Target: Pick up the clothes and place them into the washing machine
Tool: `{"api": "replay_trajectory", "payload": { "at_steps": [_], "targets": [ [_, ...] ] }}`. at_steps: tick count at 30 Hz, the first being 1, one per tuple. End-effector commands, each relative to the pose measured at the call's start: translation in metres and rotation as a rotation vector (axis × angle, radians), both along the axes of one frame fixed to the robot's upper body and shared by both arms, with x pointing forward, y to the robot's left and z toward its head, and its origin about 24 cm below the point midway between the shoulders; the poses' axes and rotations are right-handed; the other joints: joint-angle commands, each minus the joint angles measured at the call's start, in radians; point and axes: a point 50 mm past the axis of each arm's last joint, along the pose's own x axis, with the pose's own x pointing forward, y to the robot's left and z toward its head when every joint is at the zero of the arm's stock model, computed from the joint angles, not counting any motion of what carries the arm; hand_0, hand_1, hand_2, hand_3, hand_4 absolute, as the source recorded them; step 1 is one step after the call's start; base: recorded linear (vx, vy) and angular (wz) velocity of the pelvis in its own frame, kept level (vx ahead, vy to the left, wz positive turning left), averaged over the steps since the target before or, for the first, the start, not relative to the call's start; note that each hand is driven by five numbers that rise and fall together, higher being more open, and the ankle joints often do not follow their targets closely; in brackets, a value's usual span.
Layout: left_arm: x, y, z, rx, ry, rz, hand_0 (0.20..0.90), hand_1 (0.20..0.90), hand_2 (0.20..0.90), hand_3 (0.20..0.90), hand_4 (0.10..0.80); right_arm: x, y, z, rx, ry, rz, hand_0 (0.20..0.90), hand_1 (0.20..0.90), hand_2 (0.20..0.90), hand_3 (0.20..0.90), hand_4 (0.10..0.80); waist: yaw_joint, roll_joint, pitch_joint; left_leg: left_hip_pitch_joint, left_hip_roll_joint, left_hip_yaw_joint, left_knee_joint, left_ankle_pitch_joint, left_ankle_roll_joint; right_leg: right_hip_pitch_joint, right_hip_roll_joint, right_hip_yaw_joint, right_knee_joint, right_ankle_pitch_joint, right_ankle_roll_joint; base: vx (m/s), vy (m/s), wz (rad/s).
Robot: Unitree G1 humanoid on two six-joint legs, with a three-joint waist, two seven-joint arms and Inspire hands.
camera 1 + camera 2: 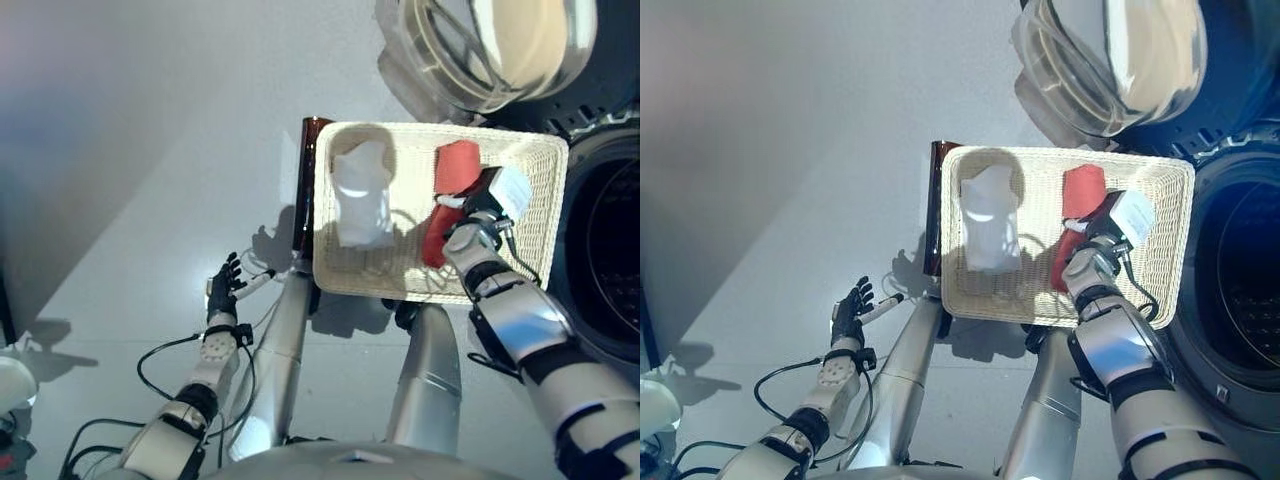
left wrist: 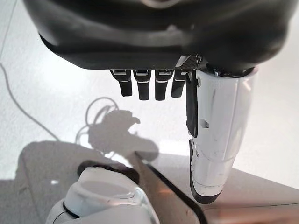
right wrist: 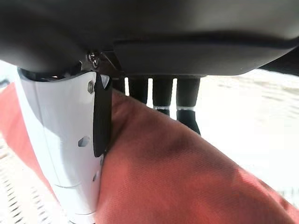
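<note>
Right hand grabbing the red cloth in the basket

Right hand [image 1: 482, 212] curls around the red cloth [image 1: 457, 166] at the wicker basket's [image 1: 336, 275] right end, nearest the washing machine [image 1: 608, 230]; the white cloth [image 1: 362, 195] waits leftward. Left hand [image 1: 222, 288] hangs relaxed, empty.

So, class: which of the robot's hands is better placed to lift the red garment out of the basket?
The right hand. It is already in the wicker basket with thumb and fingers around the red cloth, beside the washing machine drum. The left hand hangs open over the floor, outside the basket.
</note>
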Motion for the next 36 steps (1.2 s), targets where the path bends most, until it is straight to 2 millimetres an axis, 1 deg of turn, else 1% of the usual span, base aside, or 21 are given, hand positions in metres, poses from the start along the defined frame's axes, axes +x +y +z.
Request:
{"api": "replay_trajectory", "payload": {
  "at_steps": [1,2,7,10,11,12,13,14,16,17,18,19,20,23,24,25,26,28,32,33,36],
  "targets": [
    [-0.021,0.019,-0.012,0.038,0.043,0.081,0.900,0.900,0.900,0.900,0.800,-0.001,-0.010,0.009,-0.010,-0.074,-0.009,0.200,0.200,0.200,0.200,0.300,-0.011,0.012,-0.025,0.080,-0.026,0.050,-0.109,0.000,-0.004,0.145,0.064,-0.008,-0.130,0.048,-0.018,0.001,-0.005,-0.11],
    [-0.021,0.022,-0.013,0.042,0.048,0.091,0.900,0.900,0.900,0.900,0.800,-0.001,-0.011,0.009,0.022,-0.100,-0.010,0.200,0.200,0.200,0.200,0.300,-0.018,0.009,-0.025,0.100,-0.024,0.054,-0.126,0.008,-0.005,0.165,0.068,-0.007,-0.155,0.059,-0.015,0.003,-0.008,-0.17],
    [-0.031,0.029,-0.020,0.048,0.097,0.108,0.900,0.900,0.900,0.900,0.800,-0.013,-0.017,-0.008,0.207,-0.145,-0.053,0.200,0.200,0.200,0.200,0.300,-0.044,0.008,-0.033,0.204,-0.012,0.075,-0.208,0.029,-0.009,0.259,0.083,0.009,-0.261,0.103,-0.001,0.025,-0.001,-0.19],
    [-0.040,0.035,-0.027,0.055,0.144,0.127,0.900,0.900,0.900,0.900,0.800,-0.020,-0.020,-0.017,0.378,-0.213,-0.102,0.200,0.200,0.200,0.200,0.300,-0.063,0.008,-0.039,0.258,-0.005,0.088,-0.245,0.038,-0.010,0.309,0.091,0.025,-0.321,0.125,0.004,-0.011,0.014,-0.18],
    [-0.041,0.036,-0.027,0.054,0.147,0.129,0.900,0.900,0.900,0.900,0.800,-0.022,-0.020,-0.020,0.464,-0.258,-0.128,0.200,0.200,0.200,0.200,0.300,-0.067,0.011,-0.036,0.262,0.002,0.102,-0.267,0.077,-0.004,0.312,0.095,0.023,-0.348,0.167,-0.003,-0.095,0.036,-0.22],
    [-0.043,0.037,-0.029,0.051,0.152,0.134,0.900,0.900,0.900,0.900,0.800,-0.024,-0.023,-0.022,0.560,-0.313,-0.166,0.200,0.200,0.200,0.200,0.300,-0.072,0.013,-0.036,0.274,0.006,0.109,-0.274,0.078,-0.004,0.321,0.098,0.030,-0.363,0.173,-0.002,-0.098,0.040,-0.37],
    [-0.046,0.038,-0.030,0.048,0.161,0.139,0.900,0.900,0.900,0.900,0.800,-0.026,-0.024,-0.024,0.590,-0.327,-0.177,0.200,0.200,0.200,0.200,0.300,-0.073,0.014,-0.037,0.279,0.008,0.112,-0.276,0.079,-0.003,0.325,0.101,0.035,-0.371,0.177,-0.002,0.007,0.012,-0.46],
    [-0.047,0.041,-0.030,0.044,0.161,0.144,0.900,0.900,0.900,0.900,0.800,-0.027,-0.021,-0.025,0.699,-0.395,-0.194,0.200,0.200,0.200,0.200,0.300,-0.077,0.014,-0.038,0.287,0.011,0.120,-0.283,0.080,-0.003,0.331,0.104,0.042,-0.382,0.182,-0.002,0.010,-0.010,-0.45],
    [-0.049,0.040,-0.031,0.032,0.161,0.148,0.900,0.900,0.900,0.900,0.800,-0.033,-0.023,-0.033,0.867,-0.485,-0.263,0.200,0.200,0.200,0.200,0.300,-0.084,0.021,-0.043,0.297,0.013,0.125,-0.290,0.081,-0.005,0.338,0.105,0.049,-0.396,0.186,0.000,0.005,0.003,-0.28],
    [-0.051,0.038,-0.032,0.011,0.158,0.147,0.900,0.900,0.900,0.900,0.800,-0.035,-0.020,-0.036,1.011,-0.568,-0.282,0.200,0.200,0.200,0.200,0.300,-0.089,0.031,-0.043,0.294,0.015,0.131,-0.280,0.077,-0.004,0.333,0.111,0.056,-0.391,0.181,-0.003,-0.018,0.012,-0.25],
    [-0.051,0.038,-0.033,0.009,0.160,0.145,0.900,0.900,0.900,0.900,0.800,-0.033,-0.017,-0.033,1.087,-0.644,-0.288,0.200,0.200,0.200,0.200,0.300,-0.092,0.036,-0.044,0.289,0.015,0.135,-0.267,0.072,-0.001,0.326,0.115,0.064,-0.380,0.176,-0.007,-0.019,0.004,-0.22],
    [-0.051,0.038,-0.033,0.009,0.160,0.145,0.900,0.900,0.900,0.900,0.800,-0.033,-0.017,-0.034,1.089,-0.644,-0.289,0.200,0.200,0.200,0.200,0.300,-0.091,0.036,-0.044,0.288,0.015,0.135,-0.265,0.071,-0.001,0.325,0.115,0.065,-0.378,0.175,-0.007,0.102,-0.001,-0.23],
    [-0.053,0.036,-0.034,-0.003,0.164,0.145,0.900,0.900,0.900,0.900,0.800,-0.034,-0.014,-0.036,1.182,-0.702,-0.291,0.200,0.200,0.200,0.200,0.300,-0.094,0.040,-0.052,0.297,0.012,0.128,-0.254,0.032,-0.005,0.328,0.118,0.078,-0.363,0.142,-0.001,0.113,0.017,-0.20],
    [-0.061,0.026,-0.040,-0.049,0.180,0.129,0.900,0.900,0.900,0.900,0.800,-0.038,-0.014,-0.037,1.389,-0.910,-0.360,0.200,0.200,0.200,0.200,0.300,-0.099,0.063,-0.063,0.290,0.009,0.132,-0.240,0.022,-0.003,0.318,0.119,0.091,-0.358,0.137,-0.003,0.000,0.032,-0.22],
    [-0.065,0.022,-0.042,-0.069,0.189,0.119,0.900,0.900,0.900,0.900,0.800,-0.037,-0.011,-0.034,1.472,-1.002,-0.374,0.200,0.200,0.200,0.200,0.300,-0.101,0.073,-0.062,0.282,0.013,0.148,-0.249,0.053,0.002,0.309,0.118,0.086,-0.368,0.165,-0.008,0.012,0.040,-0.21],
    [-0.069,0.017,-0.045,-0.087,0.197,0.113,0.900,0.900,0.900,0.900,0.800,-0.036,-0.010,-0.033,1.503,-1.047,-0.390,0.200,0.200,0.200,0.200,0.300,-0.100,0.082,-0.073,0.293,0.010,0.139,-0.250,0.023,-0.002,0.317,0.120,0.099,-0.364,0.135,-0.001,-0.092,0.045,-0.21],
    [-0.071,0.014,-0.046,-0.102,0.201,0.104,0.900,0.900,0.900,0.900,0.800,-0.035,-0.010,-0.029,1.531,-1.111,-0.399,0.200,0.200,0.200,0.200,0.300,-0.100,0.092,-0.070,0.285,0.013,0.152,-0.255,0.054,0.003,0.307,0.120,0.094,-0.370,0.163,-0.007,0.020,0.048,-0.16],
    [-0.078,0.006,-0.050,-0.127,0.219,0.080,0.900,0.900,0.900,0.900,0.800,-0.034,-0.015,-0.021,1.591,-1.246,-0.446,0.200,0.200,0.200,0.200,0.300,-0.095,0.117,-0.079,0.290,0.012,0.157,-0.262,0.053,0.004,0.307,0.121,0.103,-0.370,0.159,-0.006,-0.041,0.048,-0.16],
    [-0.079,-0.003,-0.050,-0.147,0.216,0.035,0.900,0.900,0.900,0.900,0.800,-0.027,-0.030,0.004,1.604,-1.402,-0.474,0.200,0.200,0.200,0.200,0.300,-0.083,0.157,-0.091,0.292,0.010,0.164,-0.262,0.048,0.005,0.301,0.124,0.121,-0.364,0.150,-0.005,0.005,0.033,-0.07],
    [-0.082,-0.005,-0.052,-0.145,0.225,0.017,0.900,0.900,0.900,0.900,0.800,-0.024,-0.035,0.014,1.610,-1.453,-0.471,0.200,0.200,0.200,0.200,0.300,-0.081,0.171,-0.095,0.291,0.008,0.167,-0.260,0.047,0.005,0.297,0.124,0.127,-0.359,0.147,-0.007,0.008,0.039,-0.06],
    [-0.086,-0.007,-0.054,-0.147,0.242,0.007,0.900,0.900,0.900,0.900,0.800,-0.021,-0.048,0.034,1.601,-1.536,-0.465,0.200,0.200,0.200,0.200,0.300,-0.075,0.200,-0.103,0.294,0.005,0.175,-0.260,0.043,0.005,0.288,0.122,0.141,-0.350,0.143,-0.005,0.013,0.044,-0.08]
  ]
}}
